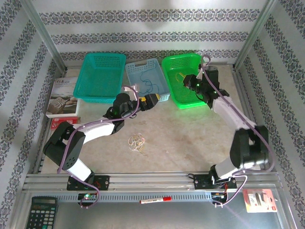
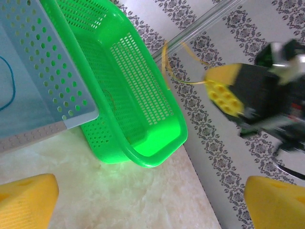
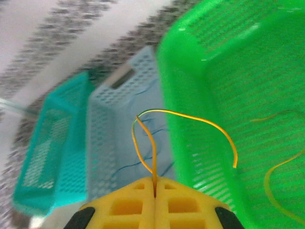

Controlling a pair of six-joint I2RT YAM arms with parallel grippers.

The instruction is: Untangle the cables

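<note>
We see the right jaws pressed together on a yellow cable (image 3: 155,167), which loops up ahead of them over the green basket (image 3: 228,57). More yellow cable (image 3: 266,183) lies in that basket to the right of the jaws, cut off at the frame edge. The left jaws stand wide with nothing between them, the green basket's corner just ahead. Left of them, a dark blue cable (image 2: 13,86) in the pale blue basket (image 2: 43,76) runs out of frame. A loose whitish bunch (image 1: 137,141) lies on the worktop (image 1: 190,138) behind the left jaws. We cannot read the book (image 1: 62,98) cover.
</note>
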